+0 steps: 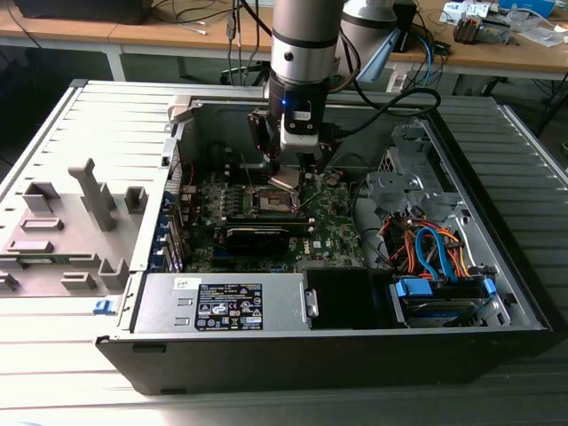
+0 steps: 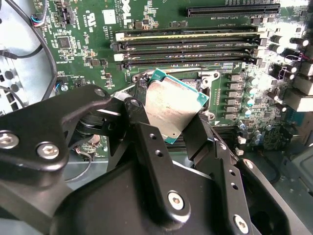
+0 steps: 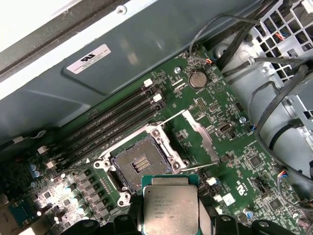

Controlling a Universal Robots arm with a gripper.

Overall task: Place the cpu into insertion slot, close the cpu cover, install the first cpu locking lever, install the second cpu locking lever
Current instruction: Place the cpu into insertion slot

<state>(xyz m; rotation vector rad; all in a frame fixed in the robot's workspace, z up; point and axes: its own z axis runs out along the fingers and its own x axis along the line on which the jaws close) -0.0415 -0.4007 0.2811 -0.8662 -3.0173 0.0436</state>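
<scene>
My gripper (image 2: 172, 125) is shut on the cpu (image 2: 171, 103), a flat silvery square chip with a green edge, pinched between the two black fingers (image 2: 146, 134). In the first wrist view the cpu (image 3: 170, 205) hangs just above the green board, a short way off the insertion slot (image 3: 142, 164). The slot lies open, showing its dark centre and silver rim. The cpu cover (image 3: 199, 134) is swung up and away beside the slot, with thin wire levers sticking out near it. From outside, the gripper (image 1: 288, 173) hovers over the slot (image 1: 271, 204) inside the case.
Long black memory slots (image 3: 117, 117) run beside the slot, close to the case wall (image 3: 146, 44). Cable bundles (image 3: 274, 93) and a drive cage (image 1: 426, 195) sit on the exterior view's right. A power supply (image 1: 222, 302) lies in front. Grey fixtures (image 1: 62, 222) stand outside the case.
</scene>
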